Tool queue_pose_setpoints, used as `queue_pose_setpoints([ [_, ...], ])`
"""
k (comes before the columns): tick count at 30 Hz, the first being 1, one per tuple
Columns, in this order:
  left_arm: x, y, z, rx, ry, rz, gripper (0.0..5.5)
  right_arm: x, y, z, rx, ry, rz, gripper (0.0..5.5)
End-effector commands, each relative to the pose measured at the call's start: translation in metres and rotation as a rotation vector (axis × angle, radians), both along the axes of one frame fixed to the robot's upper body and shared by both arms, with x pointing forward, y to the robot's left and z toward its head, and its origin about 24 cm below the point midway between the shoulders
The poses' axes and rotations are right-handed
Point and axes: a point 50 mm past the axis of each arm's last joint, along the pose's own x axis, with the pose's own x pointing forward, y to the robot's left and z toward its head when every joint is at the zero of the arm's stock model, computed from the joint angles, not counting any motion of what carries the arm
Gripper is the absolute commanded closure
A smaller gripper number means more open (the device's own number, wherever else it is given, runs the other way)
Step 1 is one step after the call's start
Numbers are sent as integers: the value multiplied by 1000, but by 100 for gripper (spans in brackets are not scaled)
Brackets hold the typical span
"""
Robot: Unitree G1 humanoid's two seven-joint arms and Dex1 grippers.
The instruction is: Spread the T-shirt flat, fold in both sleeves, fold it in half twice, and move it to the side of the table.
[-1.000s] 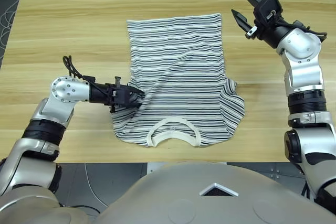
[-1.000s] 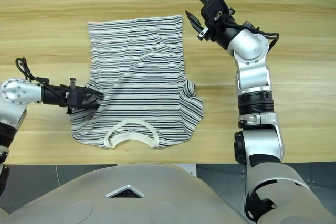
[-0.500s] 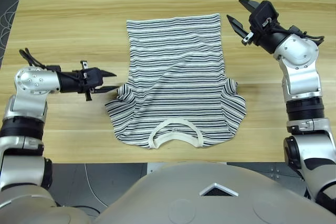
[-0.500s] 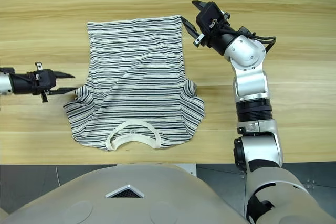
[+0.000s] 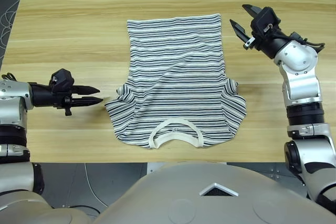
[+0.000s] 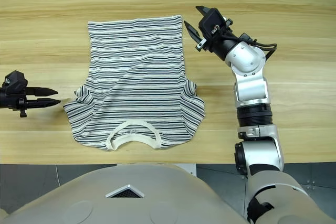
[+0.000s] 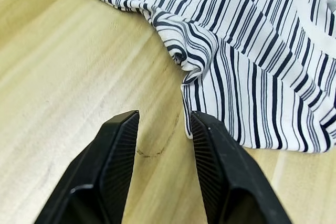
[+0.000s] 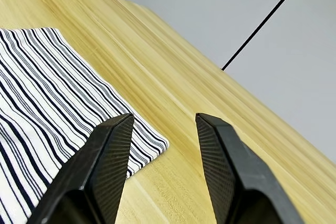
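A black-and-white striped T-shirt (image 5: 176, 82) lies on the wooden table (image 5: 79, 30), collar (image 5: 175, 133) toward the near edge, hem at the far side. Its left sleeve (image 5: 119, 98) sticks out a little and is wrinkled; the right sleeve (image 5: 233, 98) is bunched against the body. My left gripper (image 5: 96, 98) is open just left of the left sleeve, clear of the cloth, its fingertips (image 7: 123, 129) facing the sleeve's edge (image 7: 185, 64). My right gripper (image 5: 242, 19) is open above the table beside the shirt's far right hem corner (image 8: 152, 142), holding nothing.
Bare wood runs wide to the left, right and far side of the shirt. The table's near edge (image 5: 79, 160) passes just below the collar. A dark floor strip (image 5: 10, 3) borders the table's left side.
My left gripper let go of the left sleeve after pulling it outward, opened, and drew back to the left. The sleeve now sticks out a little, still wrinkled. My right gripper shifted only slightly near the hem corner.
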Motion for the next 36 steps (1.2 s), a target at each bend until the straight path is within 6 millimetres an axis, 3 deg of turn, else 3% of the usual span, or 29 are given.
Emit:
queue_pose_setpoints([
  [1,-3,-5,-6,-22,52,-10,367,-1,-3,1,-29,4,-3,332],
  [12,-10,-18,-18,-104,134,-3,367,-2,-6,-2,-42,19,-4,332],
  [23,-20,-22,-45,-51,220,6,367,-2,-3,-2,-47,18,7,332],
  [32,-19,-21,-45,-54,194,-15,527,-3,-1,-5,-45,21,14,329],
  [36,-15,-23,-39,-91,150,-33,536,-5,0,-6,-44,21,13,329],
])
